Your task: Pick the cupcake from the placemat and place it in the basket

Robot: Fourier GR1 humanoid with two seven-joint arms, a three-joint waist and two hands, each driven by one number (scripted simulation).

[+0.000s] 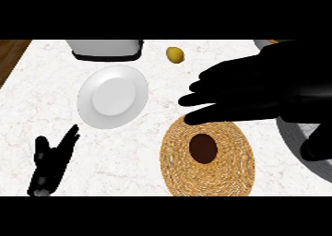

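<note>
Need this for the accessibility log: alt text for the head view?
The right robot hand, fingers straight, hovers over the far edge of a round woven placemat that carries a dark brown cupcake. The left robot hand rests open at lower left; a white plate and a small yellow lemon lie on the marble counter.

My left hand [51,159] and right hand [264,87] are both uniformly matte black with slender tapered fingers [68,138], while a grey bowl shows behind my right hand.
</note>
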